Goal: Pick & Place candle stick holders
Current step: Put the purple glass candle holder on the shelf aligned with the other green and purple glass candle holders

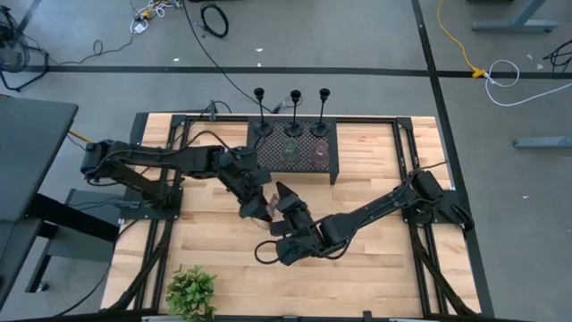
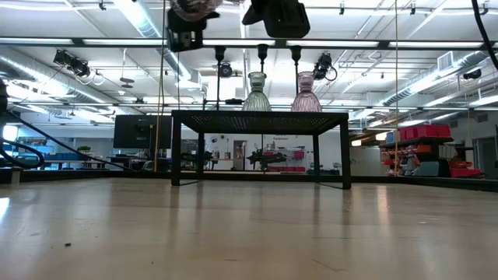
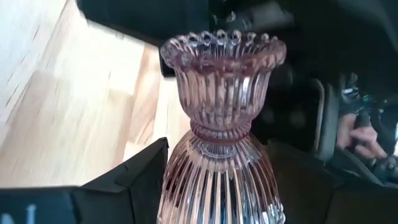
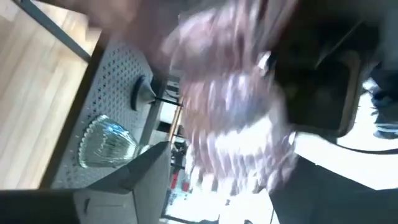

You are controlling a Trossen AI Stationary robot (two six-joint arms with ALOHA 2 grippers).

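A pink ribbed, waisted glass candle holder (image 1: 268, 206) (image 3: 221, 124) is held in the air over the table's middle by my left gripper (image 1: 257, 199), which is shut on it. My right gripper (image 1: 284, 199) is open right beside it, and the blurred glass (image 4: 230, 106) fills the space between its fingers. A black perforated stand (image 1: 308, 164) at the far middle carries three thin black stem holders (image 1: 294, 112), a greenish glass holder (image 1: 292, 150) and another pink one (image 1: 319, 152), each standing on its foot. My left gripper pinches the holder's lower bulb (image 3: 186, 193), below the waist, between its two fingers (image 3: 140, 174). The holder lies on its side in the hold, lifted clear of the table. My right gripper has its fingers on either side of the same holder; whether they touch it I cannot tell.
A green leafy plant (image 1: 190, 293) stands at the near left edge. The black stand (image 2: 261, 117) on its legs rises at the far middle. Bare wood tabletop (image 1: 375, 179) lies to the right and near side of the grippers.
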